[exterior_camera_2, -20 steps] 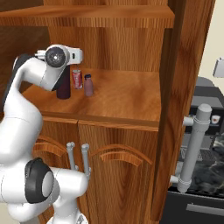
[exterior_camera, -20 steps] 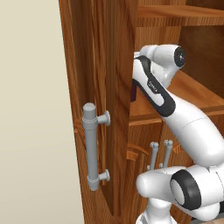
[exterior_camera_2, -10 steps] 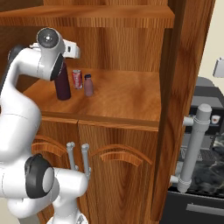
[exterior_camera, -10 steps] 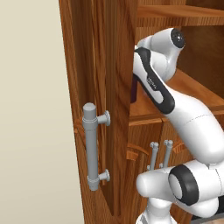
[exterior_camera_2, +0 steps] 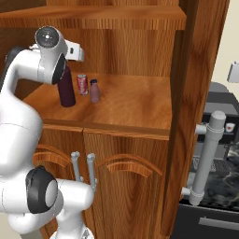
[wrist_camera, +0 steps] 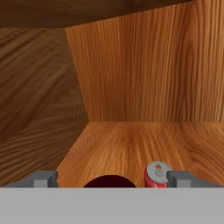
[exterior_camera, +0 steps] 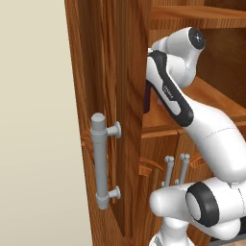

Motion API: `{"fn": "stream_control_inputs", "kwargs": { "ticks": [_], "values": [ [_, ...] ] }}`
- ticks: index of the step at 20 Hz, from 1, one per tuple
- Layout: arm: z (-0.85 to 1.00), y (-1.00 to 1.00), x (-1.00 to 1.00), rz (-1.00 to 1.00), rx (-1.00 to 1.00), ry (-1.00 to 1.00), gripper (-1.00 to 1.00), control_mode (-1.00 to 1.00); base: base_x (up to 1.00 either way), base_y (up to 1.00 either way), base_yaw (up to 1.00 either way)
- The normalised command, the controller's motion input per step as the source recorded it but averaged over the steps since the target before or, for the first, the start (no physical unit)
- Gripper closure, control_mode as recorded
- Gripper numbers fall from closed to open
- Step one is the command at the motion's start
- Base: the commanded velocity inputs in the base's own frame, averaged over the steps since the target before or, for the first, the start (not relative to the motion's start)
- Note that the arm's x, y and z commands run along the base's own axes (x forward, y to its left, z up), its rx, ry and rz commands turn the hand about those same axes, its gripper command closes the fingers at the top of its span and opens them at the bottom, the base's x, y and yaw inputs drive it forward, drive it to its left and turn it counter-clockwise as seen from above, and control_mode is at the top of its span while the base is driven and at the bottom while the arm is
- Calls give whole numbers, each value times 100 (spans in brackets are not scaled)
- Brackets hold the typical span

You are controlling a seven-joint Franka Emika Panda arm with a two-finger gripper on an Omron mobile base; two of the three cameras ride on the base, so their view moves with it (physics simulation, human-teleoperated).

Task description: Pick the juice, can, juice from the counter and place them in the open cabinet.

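Note:
On the shelf of the open cabinet (exterior_camera_2: 126, 100) stand a tall dark maroon juice bottle (exterior_camera_2: 66, 89), the red can (exterior_camera_2: 82, 84) and a small mauve juice bottle (exterior_camera_2: 94, 90), all upright and close together. My gripper (wrist_camera: 111, 178) hangs just above the maroon bottle, open, with its fingertips (wrist_camera: 41, 178) wide apart and nothing between them. In the hand view the bottle's dark round top (wrist_camera: 109, 181) lies below the gap, and the can (wrist_camera: 156, 174) shows beside the right fingertip. My wrist (exterior_camera_2: 50, 39) is above the bottle.
The cabinet's open doors flank me, each with a grey bar handle (exterior_camera: 99, 163) (exterior_camera_2: 207, 158). An upper shelf (exterior_camera_2: 98, 18) sits close over the hand. Below are two closed doors with grey handles (exterior_camera_2: 83, 170). Marbled counter (exterior_camera_2: 223, 175) shows behind the right door.
The gripper has opened and let go of the maroon bottle, which stays standing on the shelf. The hand has risen above it.

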Motion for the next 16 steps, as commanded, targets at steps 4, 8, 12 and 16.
{"fn": "stream_control_inputs", "kwargs": {
  "ticks": [4, 8, 12, 16],
  "values": [
    [0, 0, 0, 0, 0, -5, -100, -100, 0, 0, 0],
    [0, 0, -14, 0, 0, -10, -100, -100, 0, 0, 0],
    [-1, 0, -39, -1, 0, -16, -100, -100, 0, 0, 0],
    [0, 0, -45, -3, 1, -12, -100, -100, 0, 0, 0]
  ]
}}
